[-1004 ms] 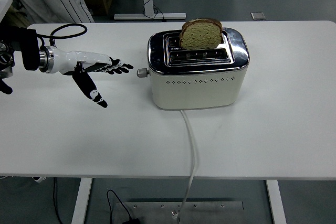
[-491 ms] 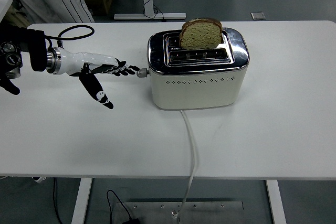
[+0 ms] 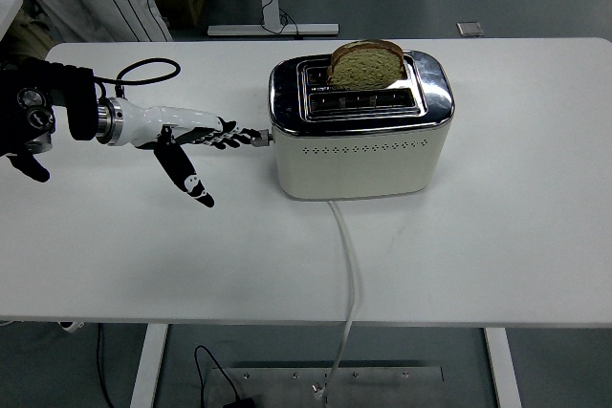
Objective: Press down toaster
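A cream and chrome toaster [image 3: 360,126] stands in the middle of the white table [image 3: 497,236]. A slice of brown bread [image 3: 365,63] sticks up out of its far slot. The toaster's lever knob [image 3: 264,139] is on its left end, low on the side. My left hand [image 3: 206,145] reaches in from the left, fingers spread and flat. Its fingertips [image 3: 251,137] rest on top of the knob. The thumb [image 3: 191,182] points down toward the table. The right arm is out of view.
The toaster's white cord [image 3: 349,274] runs from its front down over the table's near edge. A black cable [image 3: 145,69] loops in the air behind my left wrist.
My left hand has moved right, from clear of the toaster onto the lever knob. The knob has moved down a little, and the bread sits slightly lower in the slot.
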